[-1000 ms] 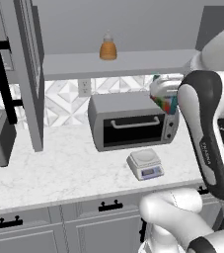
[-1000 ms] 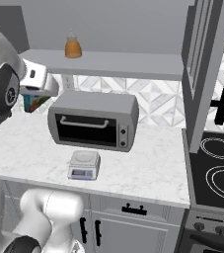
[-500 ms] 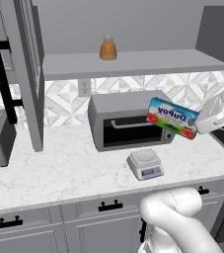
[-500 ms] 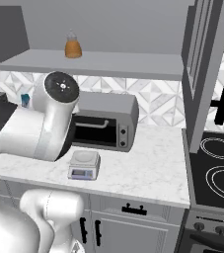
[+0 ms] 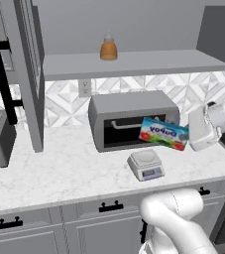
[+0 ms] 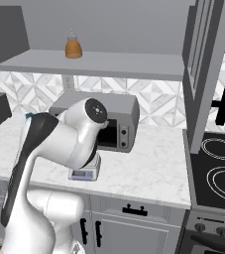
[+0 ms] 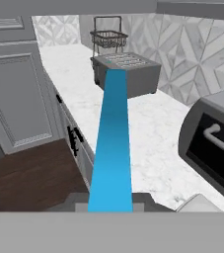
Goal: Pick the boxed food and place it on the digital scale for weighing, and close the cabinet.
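So the gripper (image 5: pixel 189 136) is pinched shut on the boxed food (image 5: pixel 163 133), holding it by its right end out in the air in front of the toaster oven (image 5: pixel 133 119). The box sits a bit tilted, just above and slightly right of the digital scale (image 5: pixel 146 164), not touching it. The scale rests on the marble counter (image 5: pixel 69 173) right in front of the oven. From the hand view the box shows as a long blue strip (image 7: pixel 112 148) running away from the gripper. The cabinet (image 5: pixel 27 74) door on the left hangs open, and an orange bottle (image 5: pixel 108 48) stands on the shelf (image 5: pixel 134 62) above.
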